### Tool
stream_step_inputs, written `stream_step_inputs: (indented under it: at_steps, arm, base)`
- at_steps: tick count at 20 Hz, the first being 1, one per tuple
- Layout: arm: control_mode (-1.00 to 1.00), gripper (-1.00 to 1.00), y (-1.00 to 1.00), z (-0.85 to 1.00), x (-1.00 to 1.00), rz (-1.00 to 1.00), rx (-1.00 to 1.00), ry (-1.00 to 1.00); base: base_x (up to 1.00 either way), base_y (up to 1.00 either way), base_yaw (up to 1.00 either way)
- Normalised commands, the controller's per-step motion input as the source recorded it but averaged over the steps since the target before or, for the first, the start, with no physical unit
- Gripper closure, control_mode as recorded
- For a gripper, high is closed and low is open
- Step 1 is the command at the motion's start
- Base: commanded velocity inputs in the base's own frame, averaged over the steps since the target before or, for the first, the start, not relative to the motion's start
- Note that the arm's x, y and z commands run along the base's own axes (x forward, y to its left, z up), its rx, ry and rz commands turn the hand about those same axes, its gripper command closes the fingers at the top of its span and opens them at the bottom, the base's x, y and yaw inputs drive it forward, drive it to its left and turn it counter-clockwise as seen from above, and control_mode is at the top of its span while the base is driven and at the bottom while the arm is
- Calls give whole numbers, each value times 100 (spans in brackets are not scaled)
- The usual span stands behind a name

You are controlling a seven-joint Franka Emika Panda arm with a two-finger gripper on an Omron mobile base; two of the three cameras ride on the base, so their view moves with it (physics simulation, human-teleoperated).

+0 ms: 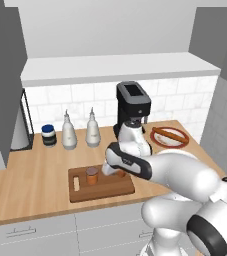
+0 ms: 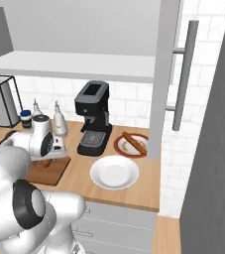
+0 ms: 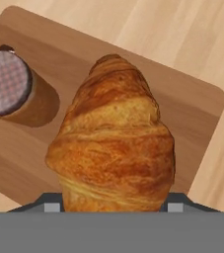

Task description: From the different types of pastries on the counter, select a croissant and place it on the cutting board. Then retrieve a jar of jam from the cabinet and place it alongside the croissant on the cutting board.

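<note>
The white arm's two-finger gripper (image 1: 116, 171) hangs low over the flat rectangular dark-brown wooden cutting board (image 1: 100, 191), which lies on the near part of the long light-wood counter (image 1: 30, 190) above the pale grey drawer fronts. In the hand view the plump golden-brown crescent-shaped croissant (image 3: 114, 148) sits between the two dark finger tips, one at each of its sides, so the fingers stand closed in on the pastry with only its width between them; whether it rests on the board or is lifted just clear of it cannot be told. The small orange-brown cylindrical jar of jam (image 1: 91, 176) with its darker brownish lid stands upright on the left part of the board, just beside the croissant and apart from it. From the left base view, a slot handle hole shows at the board's left end. On the far side of the counter, against the white tiled wall, stand a dark jar with a blue lid (image 1: 48, 135), two white bottles (image 1: 69, 132) and a black coffee machine (image 1: 133, 107). To the right, the long thin reddish-brown stick-shaped pastry (image 1: 167, 135) lies on a red-rimmed plate (image 1: 158, 141), and in the right base view a plain white plate (image 2: 114, 172) sits nearer, at the counter's front.
</note>
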Motion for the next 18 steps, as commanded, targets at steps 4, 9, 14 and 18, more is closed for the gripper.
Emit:
stream_step_inputs:
  at_steps: [4,9,14,18]
  arm:
    - [-100,100,-1,0,0,0,0,4]
    - [-100,100,-32,0,0,0,1,1]
    - [-100,-100,0,0,0,0,0,0]
    - [-100,-100,0,0,0,0,0,-3]
  base:
    - [0,0,0]
    - [0,0,0]
    - [0,0,0]
    - [0,0,0]
